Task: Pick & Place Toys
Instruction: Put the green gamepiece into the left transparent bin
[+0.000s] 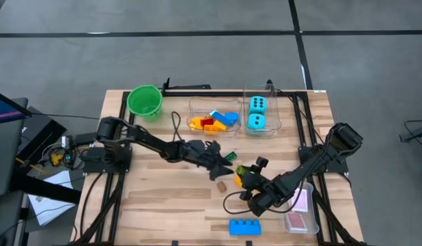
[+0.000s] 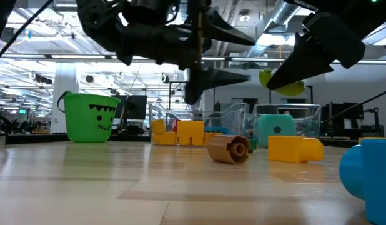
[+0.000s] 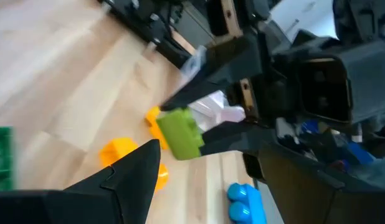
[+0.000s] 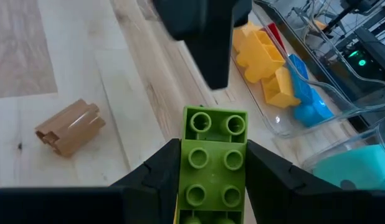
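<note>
A light green block (image 4: 214, 168) hangs above the table's middle, with my right gripper (image 1: 244, 171) shut on it. Just left of it my left gripper (image 2: 243, 56) stands open in the air, fingers level and pointing at the block, touching nothing. On the table below lie a brown block (image 1: 221, 184) and an orange-yellow block (image 2: 295, 149). A blue block (image 1: 245, 227) lies near the front edge. At the back, one clear tub (image 1: 197, 109) holds yellow, red and blue blocks, and another (image 1: 274, 123) holds two cyan dice (image 1: 257, 113). My right gripper pinches the light green block by its two long sides (image 4: 187, 177) between its two fingers. The fingers (image 4: 267, 171) slant down from the table's right and lie along the block, whose studs face up toward the wrist. The block is lifted clear of the table (image 2: 283, 81).
A green bucket (image 1: 144, 101) stands at the back left. Pink-and-white cards (image 1: 298, 212) lie at the front right beside my right arm. A small dark green piece (image 1: 229, 156) lies by my left fingertips. Bare wood shows at the front left (image 1: 156, 205).
</note>
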